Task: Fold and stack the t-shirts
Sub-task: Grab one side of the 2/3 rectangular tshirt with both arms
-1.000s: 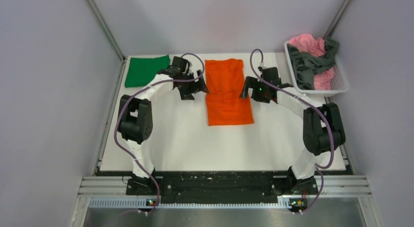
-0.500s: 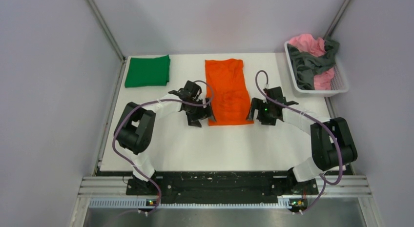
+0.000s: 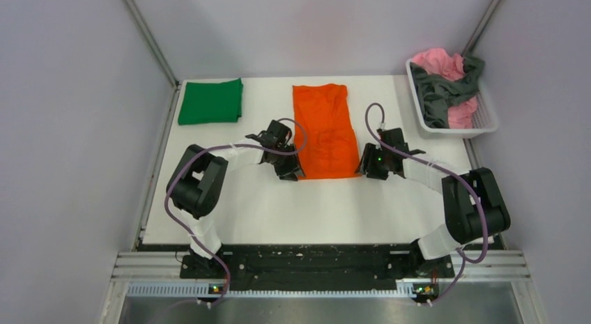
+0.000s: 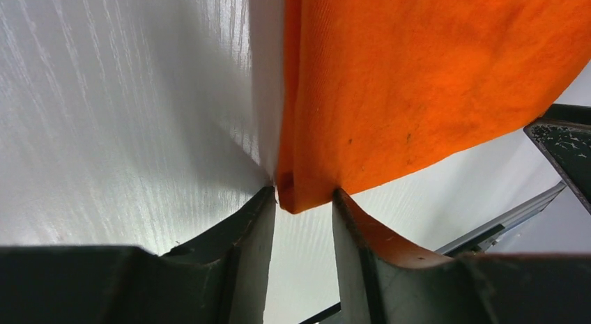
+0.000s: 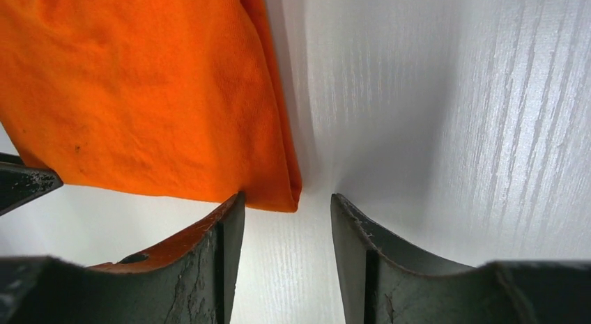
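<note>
The bright orange t-shirt lies flat as a long folded strip in the middle of the white table. My left gripper is down at its near left corner. In the left wrist view the orange corner sits between the part-closed jaws of the left gripper, still flat and unpinched. My right gripper is at the near right corner. There the orange corner lies against the left finger of the right gripper, with a gap to the other finger. A folded green t-shirt rests at the back left.
A white plastic basket stands at the back right, holding a crumpled pink t-shirt and a dark grey one. Grey walls close in the table on the left, back and right.
Both arms came from the orange shirt's far half down to its near corners and lowered to the table. Both sets of jaws have narrowed from wide open around the corners.
</note>
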Robot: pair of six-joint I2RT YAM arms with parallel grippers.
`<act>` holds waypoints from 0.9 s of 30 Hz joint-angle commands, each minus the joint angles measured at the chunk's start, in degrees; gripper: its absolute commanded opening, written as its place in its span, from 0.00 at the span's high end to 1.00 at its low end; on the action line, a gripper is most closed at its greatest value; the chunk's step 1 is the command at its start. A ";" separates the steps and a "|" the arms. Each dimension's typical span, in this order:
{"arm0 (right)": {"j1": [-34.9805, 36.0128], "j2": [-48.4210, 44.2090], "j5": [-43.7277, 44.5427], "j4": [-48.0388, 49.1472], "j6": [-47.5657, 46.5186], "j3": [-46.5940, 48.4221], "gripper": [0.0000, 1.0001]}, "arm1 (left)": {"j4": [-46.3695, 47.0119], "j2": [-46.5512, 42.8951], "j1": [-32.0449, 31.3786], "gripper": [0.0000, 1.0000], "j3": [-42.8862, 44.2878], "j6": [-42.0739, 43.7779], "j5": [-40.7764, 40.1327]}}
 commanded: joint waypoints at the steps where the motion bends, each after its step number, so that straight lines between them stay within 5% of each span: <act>1: 0.22 0.45 -0.65 2.46 0.21 -2.05 0.52 | 1.76 0.86 -0.59 0.60 -2.05 -0.82 -3.16; 8: 0.17 1.11 -1.96 4.21 0.68 -3.41 0.67 | 1.42 2.61 -0.71 0.77 -1.50 -1.00 -4.70; 11: 0.21 1.34 -2.88 5.41 0.72 -4.20 0.81 | 1.34 2.87 -0.70 0.97 -1.11 -1.05 -5.00; 14: 0.17 1.38 -2.70 7.36 0.95 -5.23 1.00 | 0.25 2.48 -0.70 1.00 -0.58 -0.92 -4.71; 19: 0.31 -4.54 -5.70 6.49 0.38 -8.03 1.00 | -0.09 -3.18 -1.66 1.00 -4.58 -0.94 -4.62; 27: 0.39 -29.11 -12.77 -16.77 1.27 -11.63 1.00 | -5.37 -20.38 -6.31 1.00 -15.52 -3.90 2.24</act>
